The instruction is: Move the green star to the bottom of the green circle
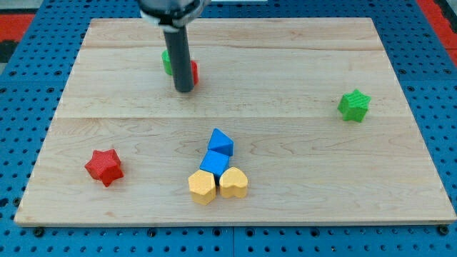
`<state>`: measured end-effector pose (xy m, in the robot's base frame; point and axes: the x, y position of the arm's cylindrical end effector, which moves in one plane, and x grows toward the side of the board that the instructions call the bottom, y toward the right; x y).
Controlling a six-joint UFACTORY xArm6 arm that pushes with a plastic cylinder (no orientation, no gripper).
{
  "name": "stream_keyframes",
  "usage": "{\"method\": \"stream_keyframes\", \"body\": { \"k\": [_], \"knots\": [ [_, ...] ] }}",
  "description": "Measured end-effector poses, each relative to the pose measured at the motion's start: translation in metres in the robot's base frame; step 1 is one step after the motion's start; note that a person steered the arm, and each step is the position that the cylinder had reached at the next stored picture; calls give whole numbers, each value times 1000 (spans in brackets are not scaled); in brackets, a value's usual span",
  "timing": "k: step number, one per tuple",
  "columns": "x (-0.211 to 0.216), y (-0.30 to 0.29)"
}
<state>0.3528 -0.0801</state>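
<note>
The green star lies at the view's right on the wooden board. The green circle is at the upper left, mostly hidden behind the dark rod, with a red block touching it on its right, also partly hidden. My tip rests on the board just below these two blocks, far to the left of the green star.
A red star lies at the lower left. In the lower middle, two blue blocks stand one above the other, with a yellow hexagon and a yellow heart just below them.
</note>
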Motion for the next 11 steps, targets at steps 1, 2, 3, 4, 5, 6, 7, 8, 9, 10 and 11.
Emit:
{"method": "stream_keyframes", "body": {
  "k": [1,2,3,4,5,6,7,8,9,10,11],
  "knots": [
    [-45,-2],
    [4,91],
    [28,205],
    [37,299],
    [59,316],
    [101,296],
    [77,201],
    [79,129],
    [113,106],
    [31,21],
    [-23,8]
  ]
}}
